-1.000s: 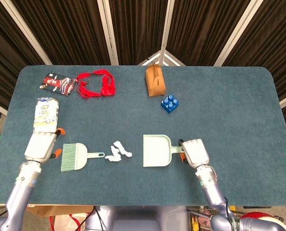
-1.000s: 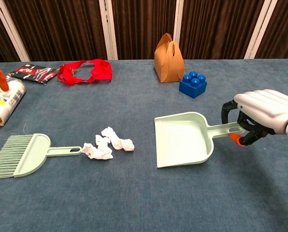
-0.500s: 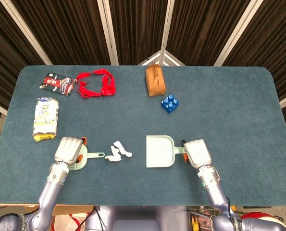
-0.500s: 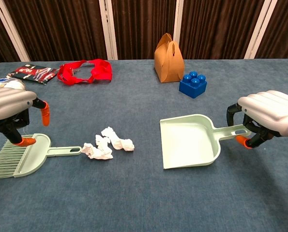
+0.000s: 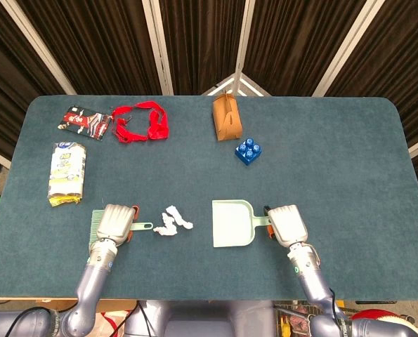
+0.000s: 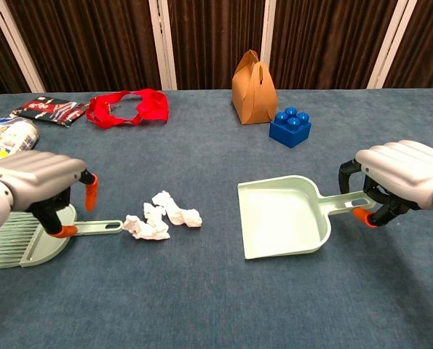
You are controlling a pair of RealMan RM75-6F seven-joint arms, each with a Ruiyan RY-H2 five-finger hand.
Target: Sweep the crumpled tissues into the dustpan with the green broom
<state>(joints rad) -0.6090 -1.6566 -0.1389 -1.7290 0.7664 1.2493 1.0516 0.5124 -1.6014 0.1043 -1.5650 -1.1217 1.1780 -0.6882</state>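
Slid right across the near edge since a second ago, the left hand (image 6: 38, 182), from beside the yellow packet (image 5: 67, 174) to right over the green broom (image 6: 34, 234). Nudged a touch right too, the dustpan (image 6: 281, 217). Now hovering on the broom where head meets handle, fingers curled down around it, orange fingertips at the handle's root. Looks like a grip forming, but contact hidden under the palm, so cannot tell whether closed on it or not. Over on the right, the right hand (image 6: 398, 178) wrapped round the dustpan handle, gripping it, pan flat on the table (image 5: 335, 154) with its open mouth facing left.

Crumpled tissues (image 6: 161, 216) lying between the two tools, just right of the broom handle's tip, well left of the pan's lip. Broom's bristles pointing left, away from the tissues, handle pointing at them.

Best way through this step, at a guess: settle a firm hold low on the handle before lifting, then turn the bristles round to the tissues' left side. Worth keeping the pan's lip pressed flat meanwhile. Risk: light tissues skidding past or catching under the lip.

Far side: red strap (image 5: 142, 122), brown paper box (image 5: 226, 118), blue brick (image 5: 248, 151), out of the way.
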